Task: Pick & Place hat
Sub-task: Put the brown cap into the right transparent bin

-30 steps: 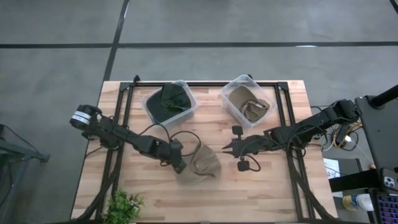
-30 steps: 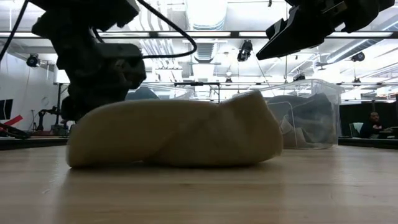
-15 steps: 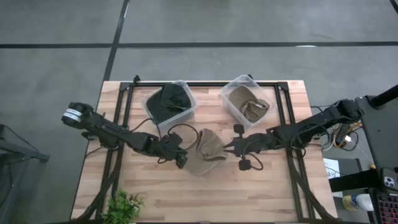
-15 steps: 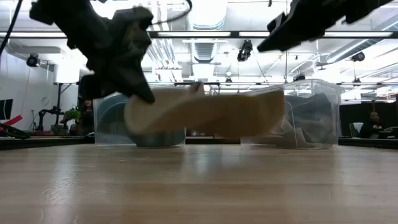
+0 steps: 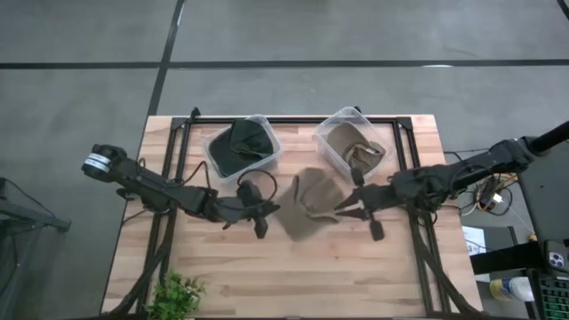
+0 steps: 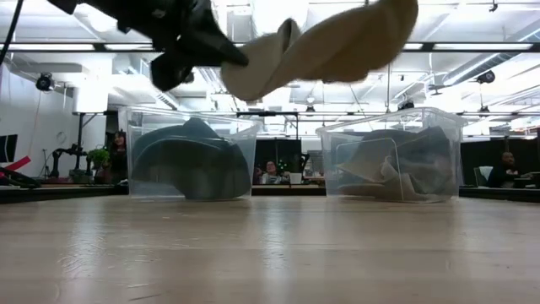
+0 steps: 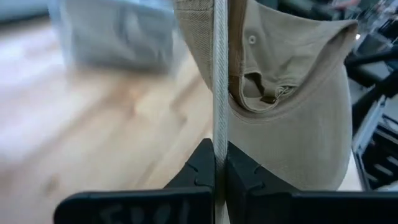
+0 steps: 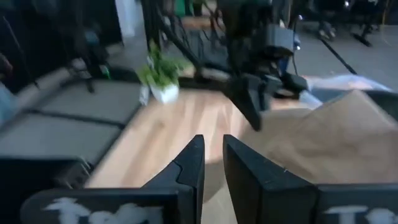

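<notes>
A tan hat (image 5: 311,203) hangs in the air over the middle of the table, held by my left gripper (image 5: 267,213), which is shut on it at its left side. From table height the hat (image 6: 329,46) shows high above the wood, with my left gripper (image 6: 202,42) beside it. My right gripper (image 5: 348,210) hovers just right of the hat, open by a narrow gap (image 8: 212,146) with nothing between its fingers. Its own view shows the hat (image 8: 348,137) off to one side. My left gripper pinches a thin, stiff edge of the hat (image 7: 219,134) between its two fingers; it looks like the brim seen edge-on. The fingers come nearly level from the table's left. The hat reaches out beyond them, lifted clear, its inside and back strap (image 7: 261,87) in view.
Two clear bins stand at the far side: the left one (image 5: 242,147) holds a dark hat, the right one (image 5: 354,147) a tan one. A small plant (image 5: 178,293) sits at the near left corner. Bare wood lies below the hat.
My left gripper has risen and tipped from pointing down to nearly level. It has carried the tan hat off the table, up and toward the far right. The hat, lying flat before, now hangs clear. My right gripper has risen and drawn back toward the table's right edge.
</notes>
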Controlling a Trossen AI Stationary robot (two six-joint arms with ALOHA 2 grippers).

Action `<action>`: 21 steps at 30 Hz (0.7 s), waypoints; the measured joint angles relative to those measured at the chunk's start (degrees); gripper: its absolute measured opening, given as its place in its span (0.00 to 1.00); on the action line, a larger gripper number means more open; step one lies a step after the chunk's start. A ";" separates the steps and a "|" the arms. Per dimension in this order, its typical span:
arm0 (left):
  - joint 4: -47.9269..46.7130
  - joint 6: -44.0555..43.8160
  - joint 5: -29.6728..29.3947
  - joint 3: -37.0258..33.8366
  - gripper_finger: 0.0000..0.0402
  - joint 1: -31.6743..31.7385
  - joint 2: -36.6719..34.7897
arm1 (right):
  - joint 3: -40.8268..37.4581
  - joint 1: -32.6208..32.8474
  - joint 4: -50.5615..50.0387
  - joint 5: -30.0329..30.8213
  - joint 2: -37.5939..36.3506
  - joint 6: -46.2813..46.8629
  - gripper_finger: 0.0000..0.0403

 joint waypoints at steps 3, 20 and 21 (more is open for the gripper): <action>4.28 6.91 -3.69 0.02 0.02 0.15 -0.06 | 0.02 0.02 1.12 -0.43 -2.72 4.63 0.13; 20.03 35.10 -25.07 3.55 0.02 4.61 -4.00 | 0.00 -0.01 2.40 13.17 -1.51 8.66 0.33; 21.91 36.72 -25.09 3.63 0.02 4.68 -4.14 | 0.00 -0.01 2.91 17.09 -0.74 8.14 0.35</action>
